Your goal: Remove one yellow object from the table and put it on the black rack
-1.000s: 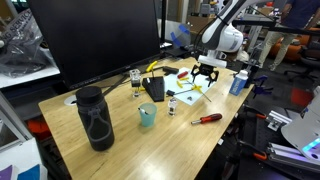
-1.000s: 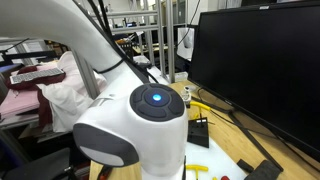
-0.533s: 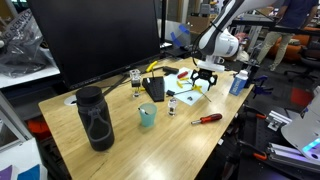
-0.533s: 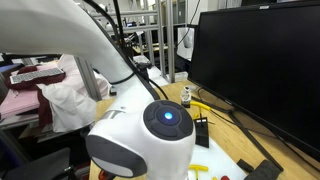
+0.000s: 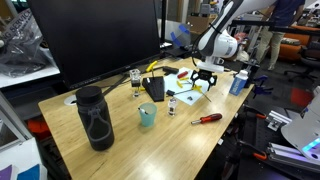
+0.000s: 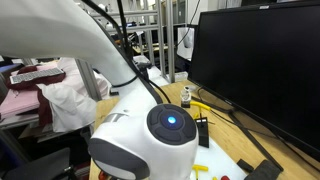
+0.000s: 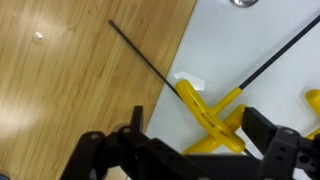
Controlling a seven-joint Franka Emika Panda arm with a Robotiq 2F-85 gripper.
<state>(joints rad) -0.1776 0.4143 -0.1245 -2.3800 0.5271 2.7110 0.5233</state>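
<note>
- Yellow object [image 7: 203, 108]: yellow handle w/ thin black shaft running to 10 o'clock. It lies on the white sheet [image 7: 265, 45], right at the sheet's edge by the bare table [image 7: 70, 90].
- 2nd yellow piece [image 7: 232, 98] crosses it, shaft to 2 o'clock; 3rd yellow piece [image 7: 312, 100] sits at 3 o'clock, cut by the frame.
- Gripper [image 7: 195, 140]: in the wrist view the jaws are spread wide, 1 finger each side of the crossed handles, nothing gripped.
- In an exterior view the gripper [image 5: 205, 72] hangs low over the sheet.
- Red-handled screwdriver [image 5: 207, 118] at 6 o'clock of the gripper, apart from it.
- Black rack [image 5: 153, 88] at 9 o'clock of the gripper, well apart; a yellow T-handle stands upright in it.
- Teal cup [image 5: 147, 115] at 6 o'clock of the rack.
- Dark bottle [image 5: 96, 118] at 9 o'clock of the cup.
- Monitor [image 5: 95, 40] stands behind, at 12 o'clock.
</note>
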